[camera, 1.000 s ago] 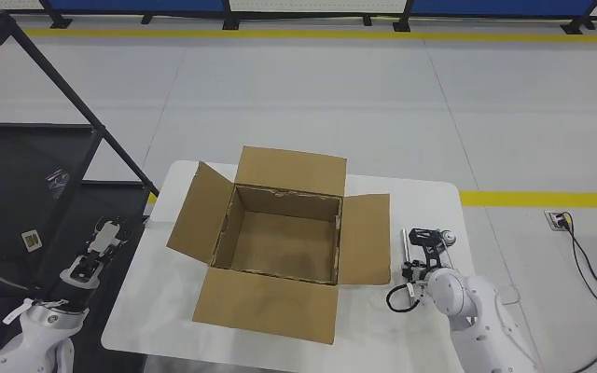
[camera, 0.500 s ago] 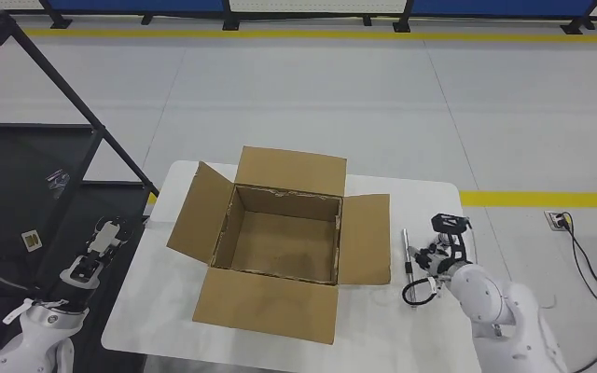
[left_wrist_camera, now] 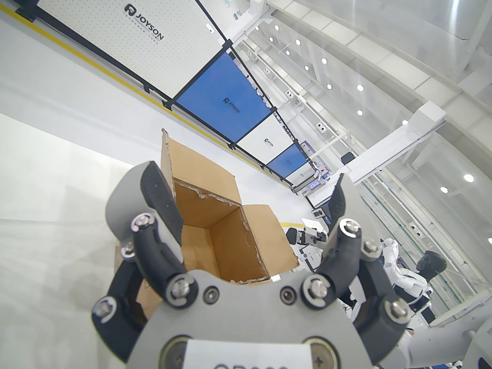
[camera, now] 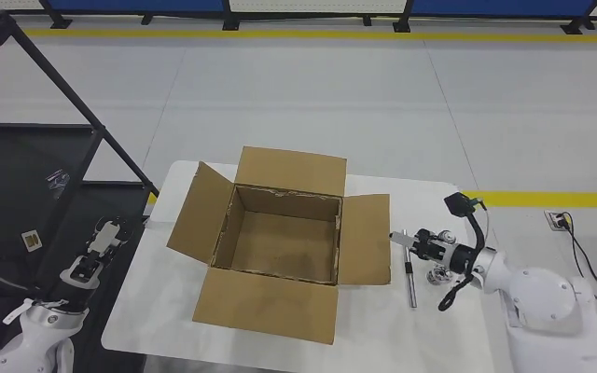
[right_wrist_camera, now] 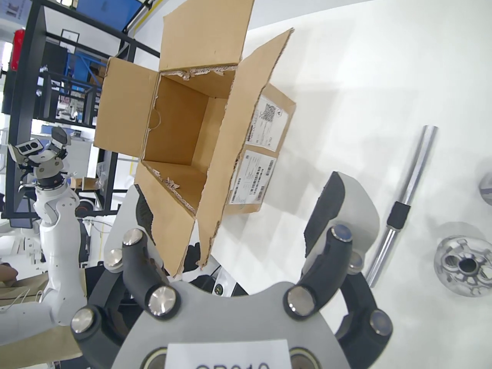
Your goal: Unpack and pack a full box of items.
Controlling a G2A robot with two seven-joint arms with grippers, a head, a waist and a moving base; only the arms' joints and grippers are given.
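An open cardboard box (camera: 280,244) stands in the middle of the white table (camera: 154,294), its flaps spread and its inside bare. The box (right_wrist_camera: 180,124) also faces my right wrist camera. My right gripper (camera: 403,241) hovers just right of the box's right flap, pointing at it, open with nothing between the fingers (right_wrist_camera: 334,201). A slim metal rod (camera: 410,282) with a black band lies on the table under it, beside a round metal part (camera: 436,273). My left gripper (camera: 107,229) is held off the table's left edge, open and empty (left_wrist_camera: 250,201), facing the box (left_wrist_camera: 226,228).
A black frame rack (camera: 56,158) stands left of the table, close to my left arm. In the right wrist view the rod (right_wrist_camera: 413,182) and the round part (right_wrist_camera: 463,266) lie side by side, with another metal piece (right_wrist_camera: 486,190) at the picture's edge.
My right arm rose and its gripper turned from pointing away to pointing left at the box, uncovering the rod and round part. The left arm kept still.
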